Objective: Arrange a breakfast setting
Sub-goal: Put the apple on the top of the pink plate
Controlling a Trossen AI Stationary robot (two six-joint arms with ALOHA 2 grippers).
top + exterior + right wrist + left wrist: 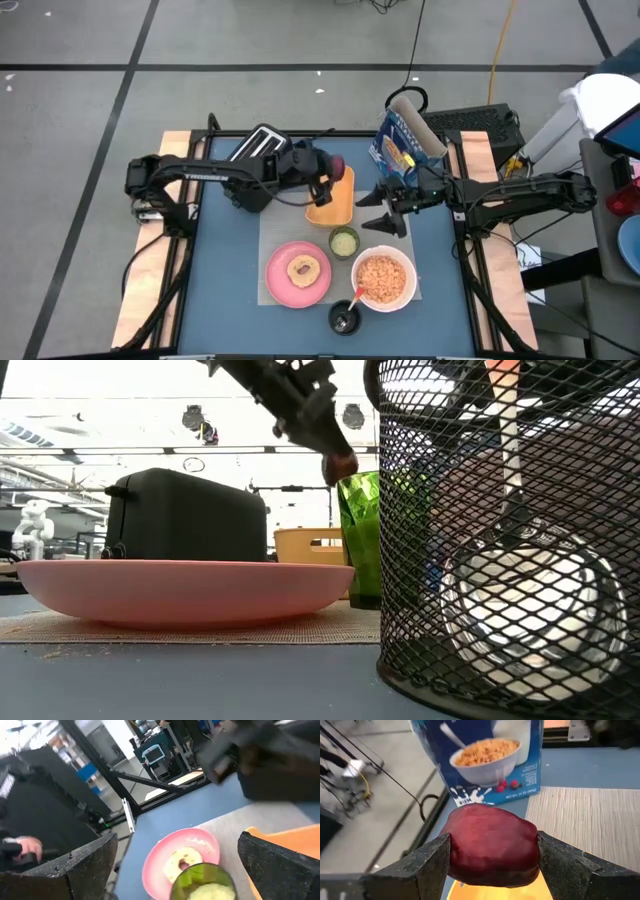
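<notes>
One dark-red fruit (pixel 492 845) pinched in left claw (pixel 333 172); right claw (pixel 385 212) spread empty

The table (pixel 230 290) has a blue top with pale wooden strips at its left and right edges. In the middle of the frame a beige mat (pixel 275 235) lies on it. Directly on the top stand the black-and-silver toaster (pixel 258 165) at upper left, the blue cereal box (pixel 402 148) at upper right, and a black mesh holder (pixel 345 318) near the bottom edge.
</notes>
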